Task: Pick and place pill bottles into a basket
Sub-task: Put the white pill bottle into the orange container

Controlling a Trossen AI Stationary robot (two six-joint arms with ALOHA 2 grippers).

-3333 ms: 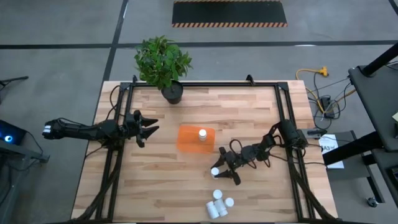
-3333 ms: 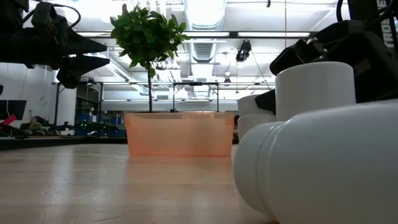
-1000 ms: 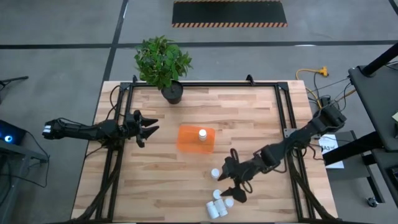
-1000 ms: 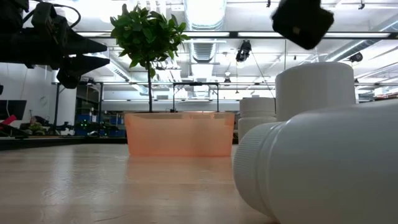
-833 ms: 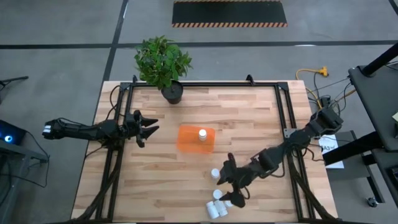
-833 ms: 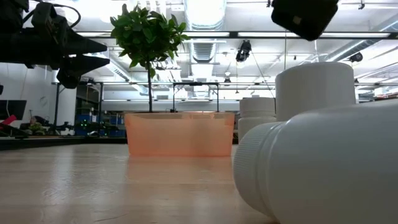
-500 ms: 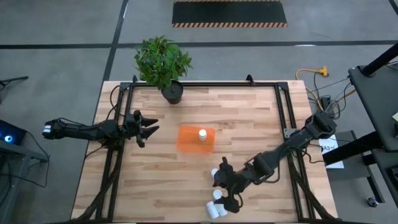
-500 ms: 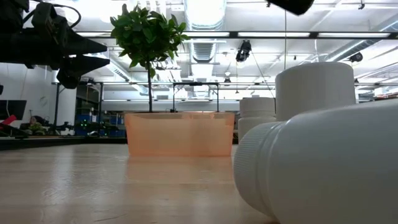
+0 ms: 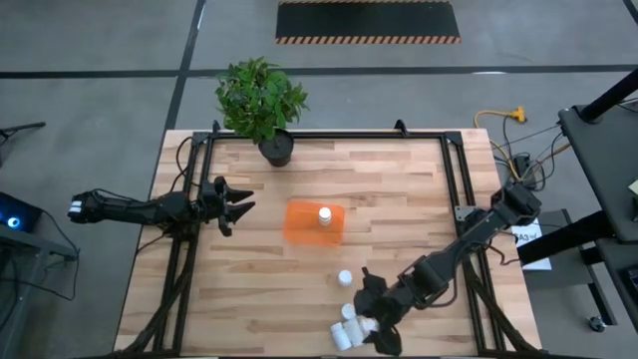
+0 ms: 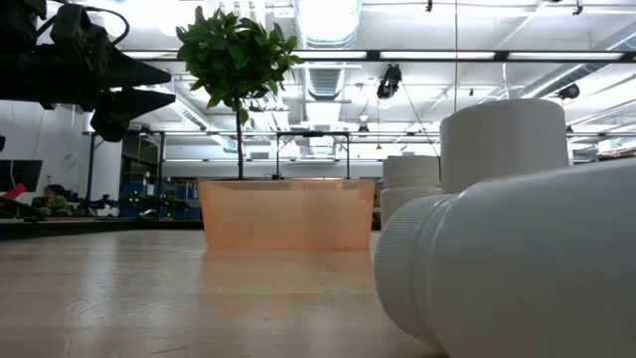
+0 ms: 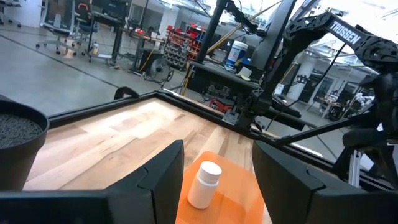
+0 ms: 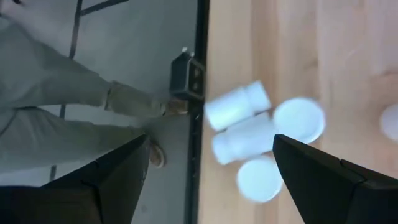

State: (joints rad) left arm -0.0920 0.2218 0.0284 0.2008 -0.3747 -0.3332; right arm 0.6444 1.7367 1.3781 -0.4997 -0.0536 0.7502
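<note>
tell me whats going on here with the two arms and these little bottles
The right gripper hangs open over a cluster of white pill bottles at the table's near edge, holding nothing. One bottle already stands in the orange basket; another stands alone between basket and cluster. The left gripper waits left of the basket, holding nothing.

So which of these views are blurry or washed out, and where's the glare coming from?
Right wrist view: the pill bottles at the table edge are smeared and soft. Low view: bright ceiling lights wash out the top, and the nearest bottle looms huge across the right side. Left wrist view: the bottle in the basket is sharp. High view: even light, no glare.
</note>
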